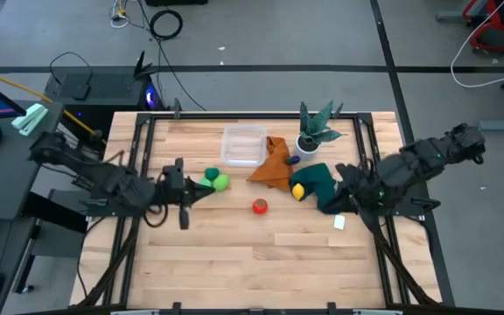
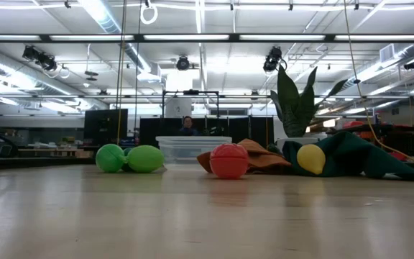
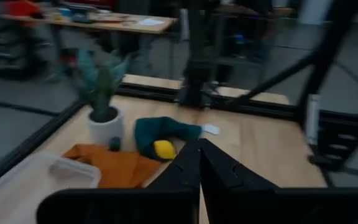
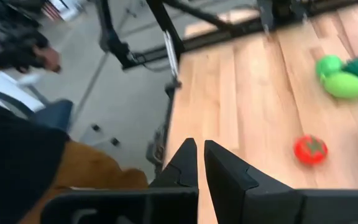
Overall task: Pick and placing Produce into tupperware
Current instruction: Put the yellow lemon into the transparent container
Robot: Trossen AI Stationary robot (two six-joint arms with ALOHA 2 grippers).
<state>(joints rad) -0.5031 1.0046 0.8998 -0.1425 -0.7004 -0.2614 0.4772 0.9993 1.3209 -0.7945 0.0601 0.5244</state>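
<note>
On the desk (image 1: 234, 254), the red fruit (image 1: 260, 206) lies nearest the front edge. Behind it, three green pieces (image 1: 216, 180) touch, just beside the left gripper (image 1: 185, 195), whose jaws are closed and empty. The yellow piece (image 1: 297, 192) rests on the dark green cloth (image 1: 318, 182) by the right gripper (image 1: 346, 194), jaws closed too. Farther back the purple piece (image 1: 293, 160) sits beside the orange cloth (image 1: 272, 164), near the plant (image 1: 315, 128), and the clear container (image 1: 243, 144) holds nothing.

Clear tupperware (image 1: 243, 144) sitting upright and empty at table's far side. Three green pieces (image 1: 216, 180) lying touching, red one (image 1: 260, 206) sitting alone nearer, yellow (image 1: 298, 192) resting on cloth, dark purple (image 1: 293, 160) sitting by pot.
</note>
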